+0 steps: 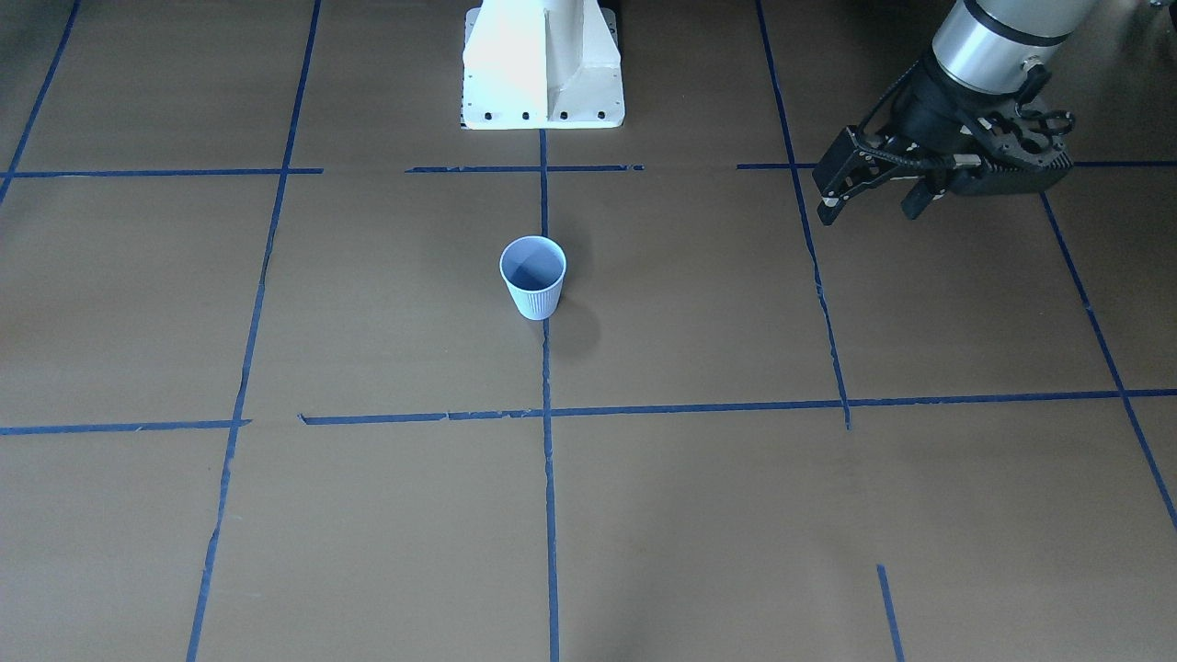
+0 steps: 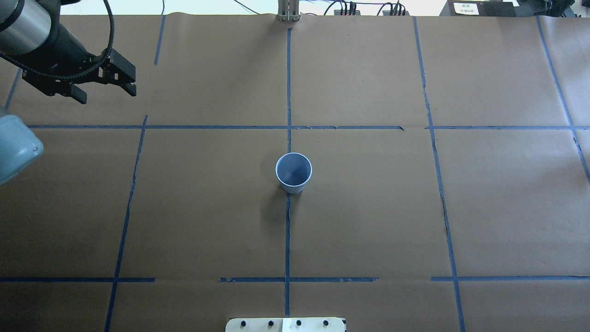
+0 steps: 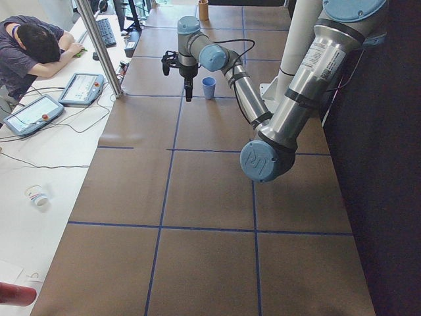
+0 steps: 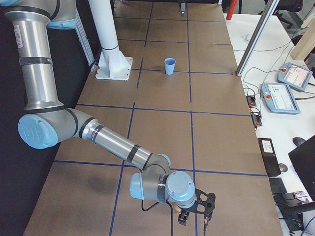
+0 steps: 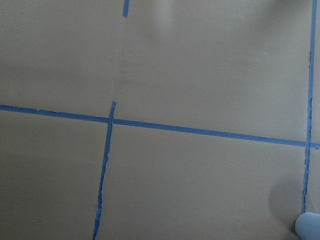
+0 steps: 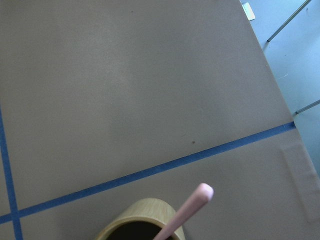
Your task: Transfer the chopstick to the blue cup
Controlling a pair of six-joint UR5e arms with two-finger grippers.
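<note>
One blue cup (image 1: pixel 532 276), one pink chopstick (image 6: pixel 186 212), one tan holder (image 6: pixel 131 209).

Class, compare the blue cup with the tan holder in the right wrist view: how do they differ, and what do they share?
Colour: the blue cup is pale blue, the tan holder tan. Contents: the blue cup is empty, while the tan holder has a pink chopstick leaning out. Visibility: the blue cup shows whole, mid-table on a tape line; only the tan holder's rim and part of its side show. Both have round open mouths.
</note>
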